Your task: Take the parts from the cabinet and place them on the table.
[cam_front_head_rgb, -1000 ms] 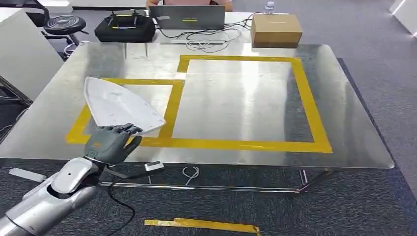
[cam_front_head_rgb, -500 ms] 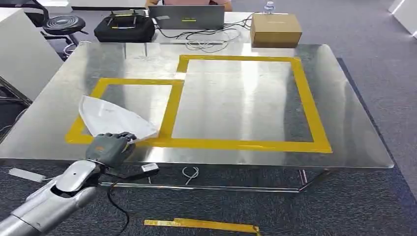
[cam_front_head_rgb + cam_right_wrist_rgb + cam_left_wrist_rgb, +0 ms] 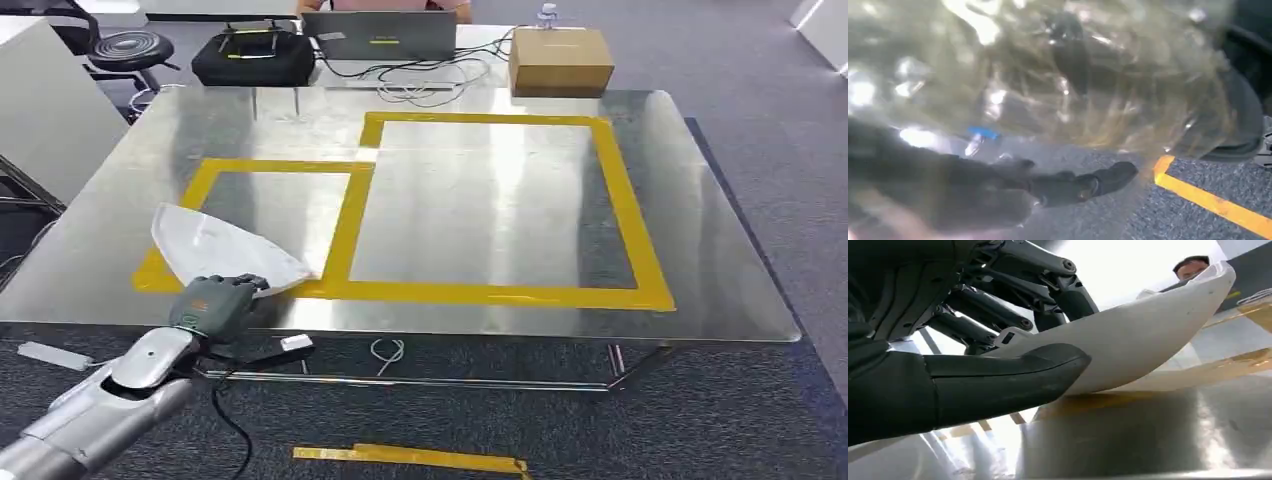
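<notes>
The left hand holds a white curved part by its near edge, at the lower left of the head frame. In the left wrist view the thumb lies under the shell and the darker fingers over it. The part lies low over the steel table, across the near corner of the smaller yellow tape outline; it seems to touch the surface. The right hand shows blurred, and its grip cannot be told.
</notes>
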Action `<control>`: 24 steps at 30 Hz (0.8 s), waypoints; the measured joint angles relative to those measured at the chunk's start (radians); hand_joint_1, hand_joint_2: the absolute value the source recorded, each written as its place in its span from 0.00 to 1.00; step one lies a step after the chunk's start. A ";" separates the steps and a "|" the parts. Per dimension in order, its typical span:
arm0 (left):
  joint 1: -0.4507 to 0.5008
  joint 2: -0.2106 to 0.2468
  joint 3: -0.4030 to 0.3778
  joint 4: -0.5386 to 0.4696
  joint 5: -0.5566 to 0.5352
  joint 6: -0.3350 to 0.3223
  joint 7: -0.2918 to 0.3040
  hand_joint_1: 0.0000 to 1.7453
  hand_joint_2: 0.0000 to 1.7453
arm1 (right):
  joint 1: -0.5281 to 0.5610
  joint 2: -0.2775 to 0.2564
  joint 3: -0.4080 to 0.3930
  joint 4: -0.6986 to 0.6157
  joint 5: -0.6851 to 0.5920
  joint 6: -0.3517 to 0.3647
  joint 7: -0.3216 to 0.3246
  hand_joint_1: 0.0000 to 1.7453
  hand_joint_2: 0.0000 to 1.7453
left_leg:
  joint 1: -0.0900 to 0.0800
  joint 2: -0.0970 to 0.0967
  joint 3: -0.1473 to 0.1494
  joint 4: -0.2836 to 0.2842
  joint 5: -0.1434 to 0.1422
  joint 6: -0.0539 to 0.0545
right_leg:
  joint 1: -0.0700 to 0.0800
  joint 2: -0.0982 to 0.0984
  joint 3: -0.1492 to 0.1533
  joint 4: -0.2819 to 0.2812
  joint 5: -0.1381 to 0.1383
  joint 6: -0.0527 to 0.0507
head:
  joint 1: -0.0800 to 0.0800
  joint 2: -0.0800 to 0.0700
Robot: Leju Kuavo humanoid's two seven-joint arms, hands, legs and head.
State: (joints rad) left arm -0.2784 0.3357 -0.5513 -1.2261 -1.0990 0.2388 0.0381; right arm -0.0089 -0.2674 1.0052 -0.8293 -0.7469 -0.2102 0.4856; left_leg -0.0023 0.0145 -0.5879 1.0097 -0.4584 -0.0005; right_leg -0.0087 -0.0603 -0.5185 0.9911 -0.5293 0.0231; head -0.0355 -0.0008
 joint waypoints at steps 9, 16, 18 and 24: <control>-0.008 0.002 0.001 0.014 0.017 0.072 -0.069 1.00 1.00 | -0.084 0.074 0.028 0.131 0.003 0.052 -0.003 0.00 0.00 | 0.000 0.001 0.001 0.000 0.000 0.000 | 0.000 0.001 0.000 0.000 0.001 0.001 | 0.000 0.000; -0.042 -0.010 -0.025 0.014 0.019 0.139 -0.125 1.00 1.00 | -0.137 0.127 0.035 0.214 0.046 0.067 -0.002 0.00 0.00 | 0.000 0.002 0.001 0.000 0.000 0.000 | 0.000 0.002 0.000 0.000 0.001 0.001 | 0.000 0.000; -0.047 -0.013 -0.033 0.014 0.019 0.142 -0.127 1.00 1.00 | -0.144 0.136 0.036 0.228 0.051 0.072 -0.003 0.00 0.00 | 0.000 0.002 0.001 0.000 0.000 0.000 | 0.000 0.002 0.000 0.000 0.001 0.001 | 0.000 0.000; -0.054 -0.018 -0.055 0.014 0.039 0.154 -0.147 1.00 1.00 | -0.147 0.150 0.036 0.256 0.070 0.082 -0.003 0.00 0.00 | 0.000 0.002 0.001 0.000 0.000 0.000 | 0.000 0.002 0.000 0.000 0.001 0.001 | 0.000 0.000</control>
State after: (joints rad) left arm -0.3321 0.3178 -0.6058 -1.2123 -1.0605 0.3929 -0.1087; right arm -0.1557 -0.1171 1.0410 -0.5737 -0.6771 -0.1278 0.4829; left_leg -0.0019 0.0163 -0.5870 1.0098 -0.4584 -0.0005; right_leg -0.0090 -0.0584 -0.5188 0.9912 -0.5284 0.0240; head -0.0359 -0.0008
